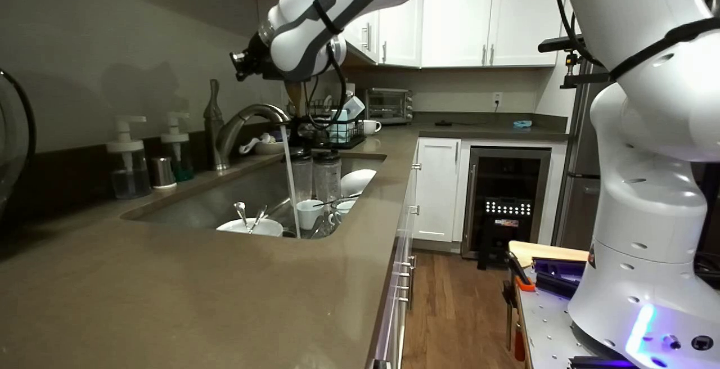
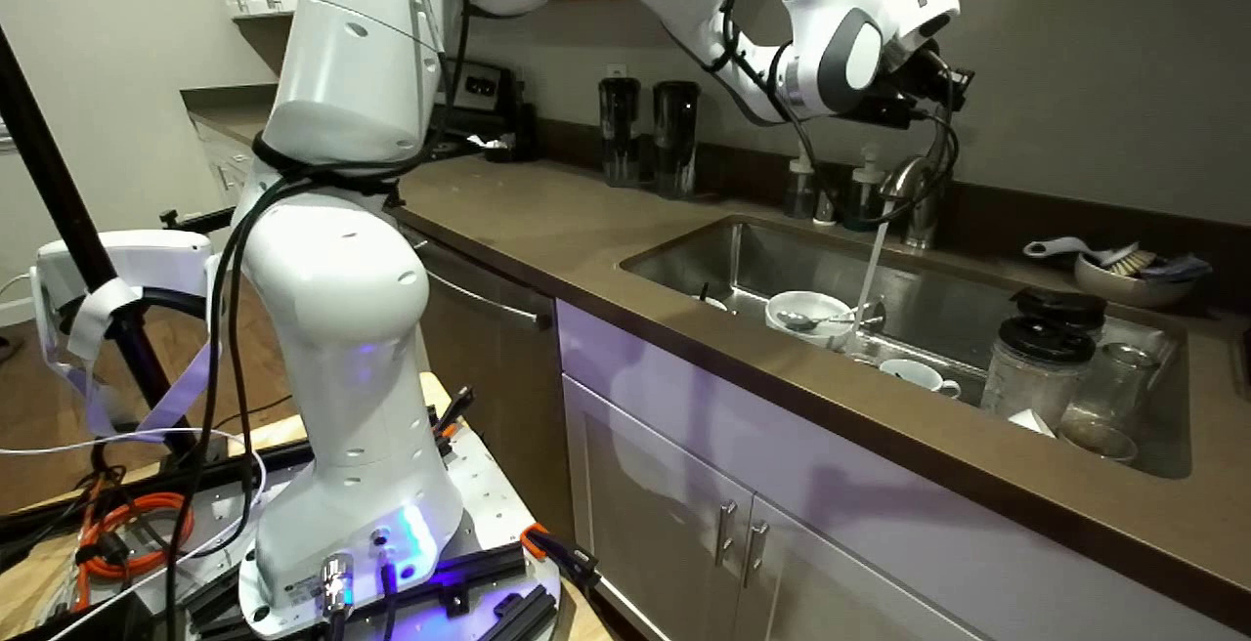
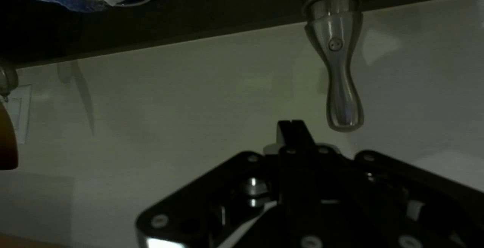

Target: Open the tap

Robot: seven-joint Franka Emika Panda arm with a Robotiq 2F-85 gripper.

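Observation:
The shiny silver tap [image 1: 235, 127] stands behind the sink, with its handle [image 1: 214, 104] upright. Water [image 1: 291, 183] runs from its spout into the sink. The tap also shows in an exterior view [image 2: 911, 182], partly covered by a cable. In the wrist view, which is upside down, the handle [image 3: 342, 78] points down from the image top. My gripper [image 3: 291, 122] is shut with nothing between its fingertips. In that view the fingertips appear just left of the handle's tip, with a gap; depth is hard to tell. In both exterior views the gripper is above the tap, its fingertips hard to make out.
Soap dispensers [image 1: 129, 172] and a metal cup [image 1: 163, 173] stand beside the tap. A bowl of brushes [image 2: 1124, 279] is on its other side. The sink [image 2: 792, 255] holds dishes and lidded jars [image 2: 1036, 367]. A dish rack [image 1: 351, 135] and cabinets [image 1: 455, 14] are beyond.

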